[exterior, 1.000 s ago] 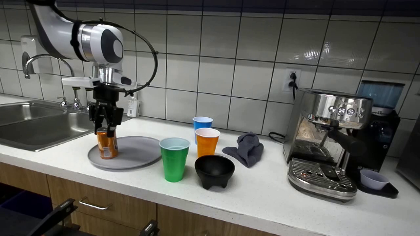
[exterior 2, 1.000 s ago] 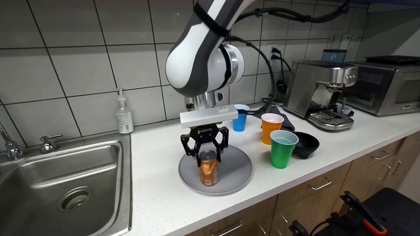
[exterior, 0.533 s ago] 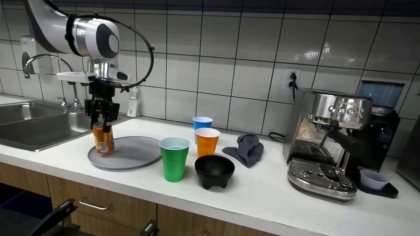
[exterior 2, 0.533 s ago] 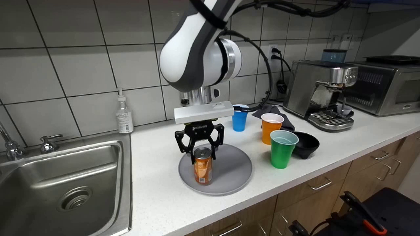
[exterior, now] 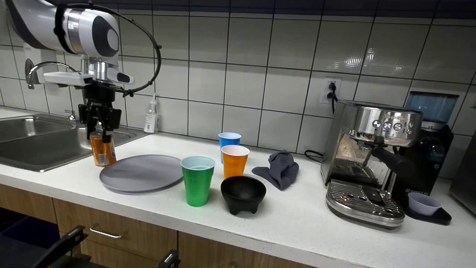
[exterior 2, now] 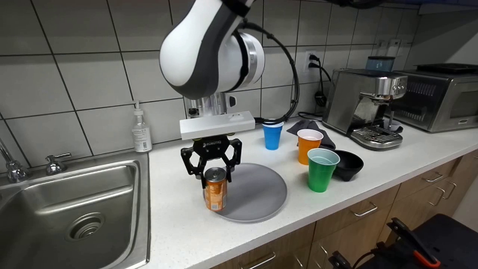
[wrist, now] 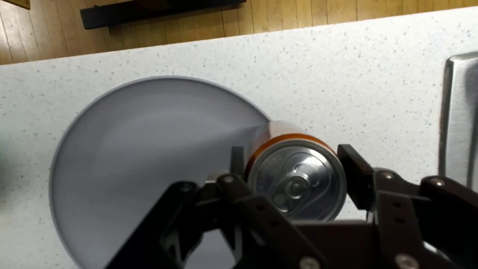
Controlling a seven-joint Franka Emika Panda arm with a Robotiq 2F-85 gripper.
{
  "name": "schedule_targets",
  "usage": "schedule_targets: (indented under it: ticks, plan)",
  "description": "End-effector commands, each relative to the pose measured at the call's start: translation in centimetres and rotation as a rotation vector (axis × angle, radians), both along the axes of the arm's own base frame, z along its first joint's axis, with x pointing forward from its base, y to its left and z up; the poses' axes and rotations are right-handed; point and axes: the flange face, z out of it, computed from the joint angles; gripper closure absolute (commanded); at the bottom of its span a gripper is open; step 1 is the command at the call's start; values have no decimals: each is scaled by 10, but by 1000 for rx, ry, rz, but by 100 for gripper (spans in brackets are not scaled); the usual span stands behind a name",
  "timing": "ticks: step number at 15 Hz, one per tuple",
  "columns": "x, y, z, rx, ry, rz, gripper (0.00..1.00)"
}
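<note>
Orange, with a silver lid facing up, the can (exterior 2: 216, 196) is held roughly upright in the gripper (exterior 2: 216, 180). The fingers (wrist: 354, 177) stand partway apart, spaced by the can's width, and clamp opposite sides of its upper body. Can position: left edge of the gray plate (exterior 2: 257, 190); in the wrist view its body covers part of the plate rim. The can's base is clear of the plate and the white countertop (exterior 2: 175, 228).

Surrounding items, left to right:

- Steel sink (exterior 2: 141, 213): set into the countertop, left of the can.
- Pump bottle (exterior 2: 142, 130): far side, beside the sink, close to the tiled wall (exterior 2: 93, 74).
- Green cup (exterior 2: 322, 173): upright, right of the plate, near side.
- Blue cup (exterior 2: 272, 136): upright, farthest of the three cups.
- Orange cup (exterior 2: 308, 149): upright, between the green cup and the blue cup.
- Black bowl (exterior: 243, 201): footed, just right of the green cup.
- Dark gray cloth (exterior: 280, 169): crumpled, far side, right of the orange cup.
- Espresso machine (exterior 2: 364, 110): well to the right of the plate.
</note>
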Motion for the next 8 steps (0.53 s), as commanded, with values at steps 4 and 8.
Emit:
schedule_targets:
  ticks: [4, 8]
  plan:
    - [-9, 41, 8, 22, 17, 77, 62]
    - [-11, 59, -2, 33, 41, 101, 62]
